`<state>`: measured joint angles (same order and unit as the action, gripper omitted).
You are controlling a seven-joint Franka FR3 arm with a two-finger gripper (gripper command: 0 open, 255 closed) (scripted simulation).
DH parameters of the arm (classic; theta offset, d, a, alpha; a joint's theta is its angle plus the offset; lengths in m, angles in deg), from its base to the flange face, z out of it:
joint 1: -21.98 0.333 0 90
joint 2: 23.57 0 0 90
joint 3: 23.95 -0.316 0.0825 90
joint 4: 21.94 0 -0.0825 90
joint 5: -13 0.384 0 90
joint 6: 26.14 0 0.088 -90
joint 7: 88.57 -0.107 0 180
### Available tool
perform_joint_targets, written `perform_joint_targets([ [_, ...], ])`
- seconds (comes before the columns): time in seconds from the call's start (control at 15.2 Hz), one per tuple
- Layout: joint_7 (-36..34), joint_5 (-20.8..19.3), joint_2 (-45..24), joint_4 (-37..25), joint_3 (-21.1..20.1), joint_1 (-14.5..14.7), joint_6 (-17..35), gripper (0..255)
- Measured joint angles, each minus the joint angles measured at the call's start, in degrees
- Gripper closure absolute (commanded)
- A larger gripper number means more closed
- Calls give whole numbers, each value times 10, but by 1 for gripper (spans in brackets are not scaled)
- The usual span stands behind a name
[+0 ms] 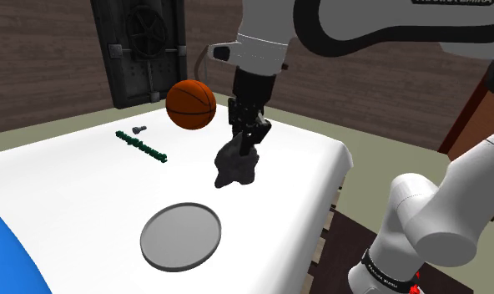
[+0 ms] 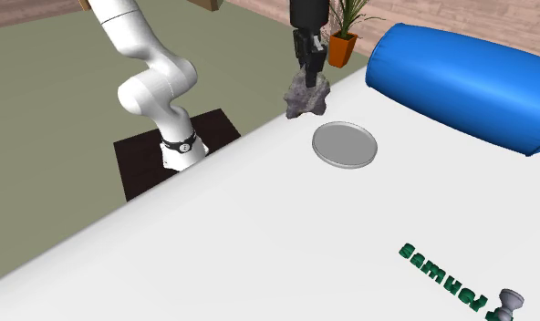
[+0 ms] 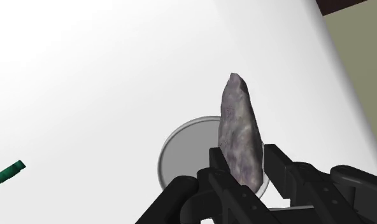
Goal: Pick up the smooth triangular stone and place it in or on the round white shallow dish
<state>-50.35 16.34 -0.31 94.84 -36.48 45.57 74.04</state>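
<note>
The mottled grey-purple, flattish wedge-shaped stone (image 3: 240, 127) is clamped edge-on between the jaws of the all-black two-finger gripper (image 3: 243, 159). It appears to be held raised over the white tabletop (image 1: 62, 175), just beside the round shallow grey dish (image 1: 180, 236). The stone is judged rigid, fairly heavy and smooth enough to slip. A hold across its flat faces near the thick middle is favoured, and a gentle release is advised.
</note>
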Motion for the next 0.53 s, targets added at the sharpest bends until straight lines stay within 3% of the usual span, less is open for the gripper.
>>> perform_joint_targets([
  [0.53, -86, -41, -177, -204, -62, 13, -32, 255],
])
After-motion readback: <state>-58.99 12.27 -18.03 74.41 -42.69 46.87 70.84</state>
